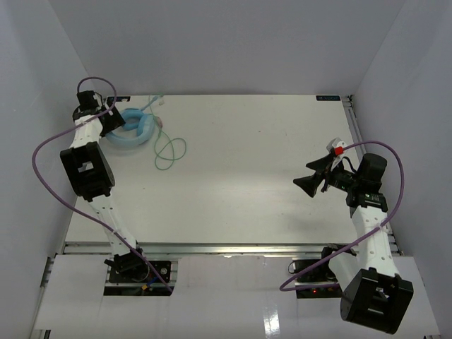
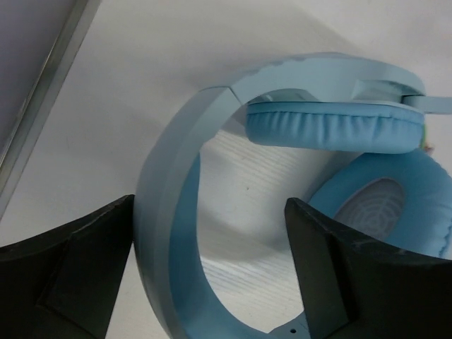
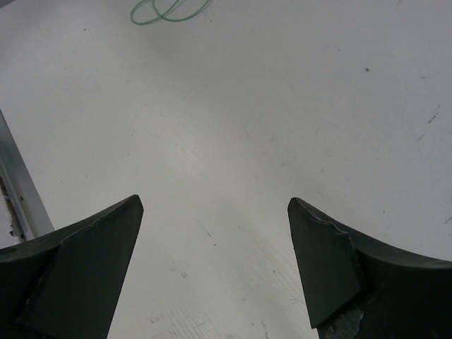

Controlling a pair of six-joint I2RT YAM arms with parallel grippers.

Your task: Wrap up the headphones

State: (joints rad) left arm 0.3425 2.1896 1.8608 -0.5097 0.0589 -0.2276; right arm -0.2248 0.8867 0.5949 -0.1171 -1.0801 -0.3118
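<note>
Left gripper (image 2: 210, 219) spread astride the headphones (image 2: 332, 131) at the far-left corner of the table (image 1: 268, 205), perhaps touching; centre before closing. Right gripper (image 3: 215, 212) spread, empty.

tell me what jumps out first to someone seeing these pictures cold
The light blue headphones at the far left corner of the white table catch the eye first, with the left claw open right over them, the headband between its jaws. Next comes the pale-green cable lying in loose loops beside them, while the right claw hangs open above bare table on the right.
</note>
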